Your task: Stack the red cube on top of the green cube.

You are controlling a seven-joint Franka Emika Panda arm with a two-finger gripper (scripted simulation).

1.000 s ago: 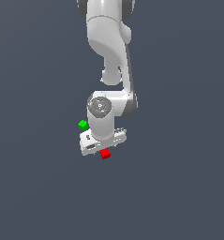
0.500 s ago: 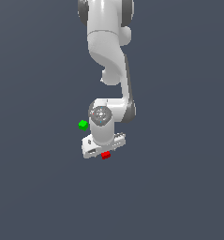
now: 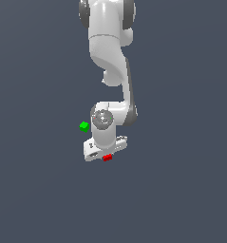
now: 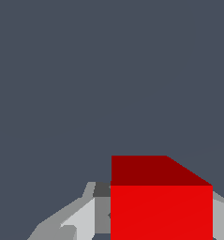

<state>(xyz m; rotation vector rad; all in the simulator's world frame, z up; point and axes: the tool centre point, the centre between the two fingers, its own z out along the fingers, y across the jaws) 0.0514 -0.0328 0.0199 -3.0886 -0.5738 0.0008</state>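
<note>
Grey floor; gripper [image 3: 105,153] flanks red cube [image 3: 107,157].

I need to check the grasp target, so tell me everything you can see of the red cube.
The red cube is a small, plain, bright red block with flat matte faces and sharp edges. In the exterior view only part of it shows beneath the white gripper. In the wrist view it looms large, a side face darker, with grey fingers beside it. Whether they touch it cannot be told. It sits apart from the green cube.
</note>
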